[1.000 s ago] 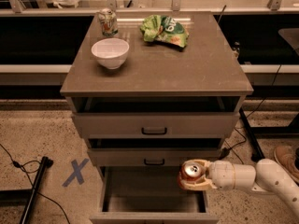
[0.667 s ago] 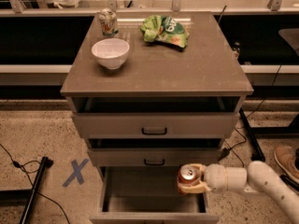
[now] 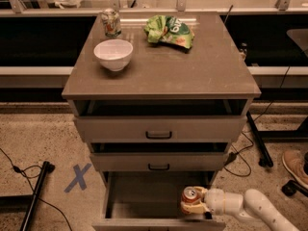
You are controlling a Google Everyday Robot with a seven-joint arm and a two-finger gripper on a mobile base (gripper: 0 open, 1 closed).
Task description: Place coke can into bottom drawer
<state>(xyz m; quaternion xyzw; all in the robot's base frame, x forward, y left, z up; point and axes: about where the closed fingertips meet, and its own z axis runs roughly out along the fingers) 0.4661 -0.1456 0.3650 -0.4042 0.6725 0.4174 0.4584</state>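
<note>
The coke can (image 3: 190,196), red with a silver top, is held upright over the open bottom drawer (image 3: 144,196), at its right front corner. My gripper (image 3: 193,203) reaches in from the lower right on a white arm and is shut on the can. The drawer is pulled out; its grey floor shows to the left of the can, and its flat front panel (image 3: 159,224) runs along the bottom edge of the view.
A white bowl (image 3: 113,54), a pale green-and-silver can (image 3: 110,22) and a green chip bag (image 3: 169,31) sit on the cabinet top. Two upper drawers with black handles (image 3: 159,135) stand slightly open. A blue X (image 3: 78,177) marks the floor at left; cables and a stand leg lie around.
My gripper has lowered the coke can further towards the bottom drawer, slightly left and down from where it was.
</note>
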